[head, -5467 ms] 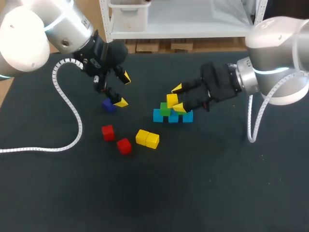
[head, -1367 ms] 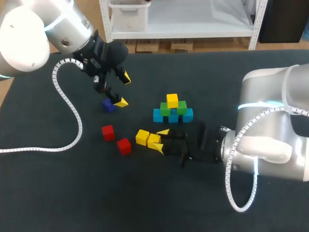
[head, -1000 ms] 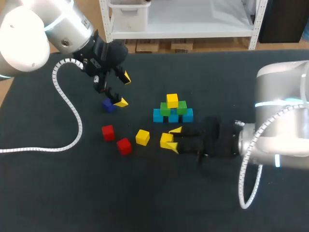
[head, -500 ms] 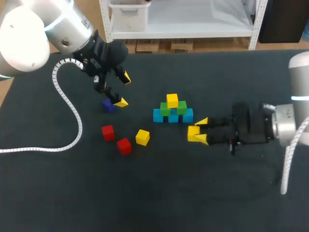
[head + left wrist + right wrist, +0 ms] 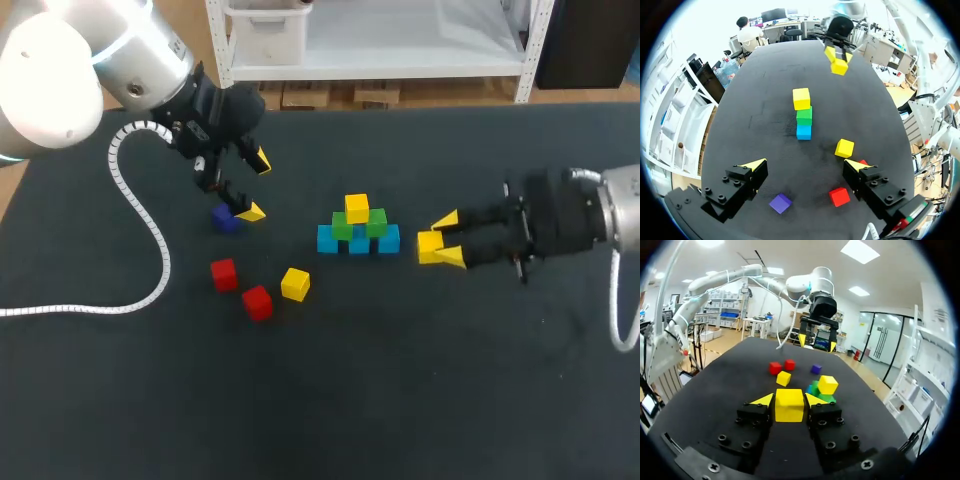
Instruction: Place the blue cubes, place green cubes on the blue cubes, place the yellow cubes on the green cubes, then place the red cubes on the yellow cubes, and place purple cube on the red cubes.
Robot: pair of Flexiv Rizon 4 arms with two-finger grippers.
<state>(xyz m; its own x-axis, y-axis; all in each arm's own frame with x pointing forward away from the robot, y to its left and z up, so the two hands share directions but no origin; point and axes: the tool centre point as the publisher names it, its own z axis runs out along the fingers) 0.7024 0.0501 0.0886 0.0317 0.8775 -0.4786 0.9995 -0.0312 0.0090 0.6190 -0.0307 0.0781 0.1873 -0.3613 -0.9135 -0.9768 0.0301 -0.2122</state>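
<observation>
A pyramid stands mid-table: three blue cubes (image 5: 358,243), two green cubes (image 5: 376,222) on them, and one yellow cube (image 5: 357,208) on top. My right gripper (image 5: 437,238) hovers just right of the pyramid, shut on a second yellow cube (image 5: 789,404). A third yellow cube (image 5: 294,284) and two red cubes (image 5: 223,273) (image 5: 257,301) lie loose at the front left. My left gripper (image 5: 255,186) hangs open above the purple cube (image 5: 225,220), with nothing between its fingers. The left wrist view shows the purple cube (image 5: 780,203) below that gripper (image 5: 805,165).
A white coiled cable (image 5: 150,240) from my left arm loops across the table's left side. The dark table top (image 5: 400,380) has bare room in front and to the right of the pyramid.
My right gripper has carried a yellow cube from beside the loose cubes rightward and back, past the pyramid's front to its right side. The left arm has kept still.
</observation>
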